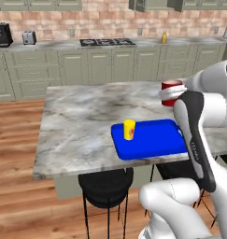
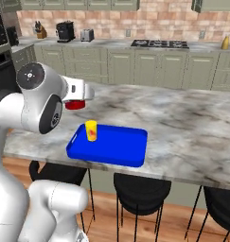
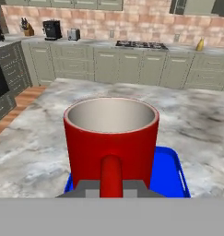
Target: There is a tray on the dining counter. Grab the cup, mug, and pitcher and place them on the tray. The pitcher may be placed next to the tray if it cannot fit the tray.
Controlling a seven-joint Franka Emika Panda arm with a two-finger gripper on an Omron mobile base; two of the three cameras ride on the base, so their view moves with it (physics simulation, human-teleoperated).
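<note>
Closest to the lens, the red mug (image 3: 111, 140) hung by its handle in the shut gripper (image 3: 111, 188) above the blue tray (image 3: 168, 173), where the yellow cup (image 1: 129, 129) already stood, while the pitcher (image 3: 200, 44) waited on the far wall counter (image 3: 145, 44).

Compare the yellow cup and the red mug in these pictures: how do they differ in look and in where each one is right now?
The cup is yellow, slim and handleless; the mug is red, squat and has a side handle. The cup stands on the blue tray; the mug is held in the gripper, above the tray's edge. Both are upright.
</note>
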